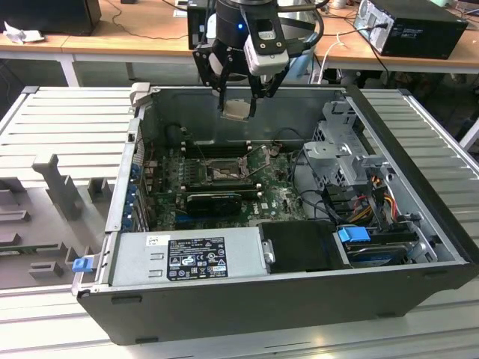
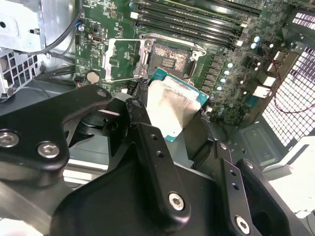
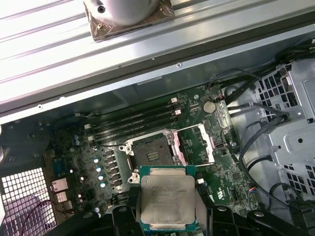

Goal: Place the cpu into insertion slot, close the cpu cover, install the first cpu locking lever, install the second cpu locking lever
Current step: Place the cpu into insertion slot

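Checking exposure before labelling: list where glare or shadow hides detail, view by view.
Exterior view: shadow darkens the motherboard beneath the pincer holding the cpu. Second wrist view: glare whitens the cpu's metal top. First wrist view: the ribbed table washes out white.

— What's sitting around that power supply [image 1: 187,258]?
— A blue drive tab [image 1: 353,234] is lying just beside it, cables [image 1: 380,198] are trailing beyond, and memory sticks [image 1: 213,149] are standing farther back.

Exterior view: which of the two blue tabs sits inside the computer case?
The blue tab at the exterior view's right, atop the drive bay. The other blue tab sticks out past a corner of the case at the exterior view's left.
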Robot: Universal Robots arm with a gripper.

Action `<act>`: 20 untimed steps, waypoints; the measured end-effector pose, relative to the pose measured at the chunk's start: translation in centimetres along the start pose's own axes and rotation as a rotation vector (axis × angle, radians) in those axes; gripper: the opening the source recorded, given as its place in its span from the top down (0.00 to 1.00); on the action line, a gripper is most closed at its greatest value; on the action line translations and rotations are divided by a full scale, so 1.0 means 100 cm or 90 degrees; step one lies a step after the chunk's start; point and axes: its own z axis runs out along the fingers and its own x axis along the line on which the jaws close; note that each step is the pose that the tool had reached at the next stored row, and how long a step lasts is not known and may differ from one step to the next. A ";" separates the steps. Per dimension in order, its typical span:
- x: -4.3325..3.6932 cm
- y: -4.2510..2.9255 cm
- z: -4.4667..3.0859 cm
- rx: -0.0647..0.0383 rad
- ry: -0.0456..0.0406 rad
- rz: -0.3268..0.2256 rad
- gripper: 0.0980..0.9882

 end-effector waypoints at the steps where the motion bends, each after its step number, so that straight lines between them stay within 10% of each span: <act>1: 0.0000 0.0000 0.0000 0.000 -0.0001 0.001 0.52; 20: 0.0000 0.0000 0.0000 -0.001 -0.0033 0.037 0.52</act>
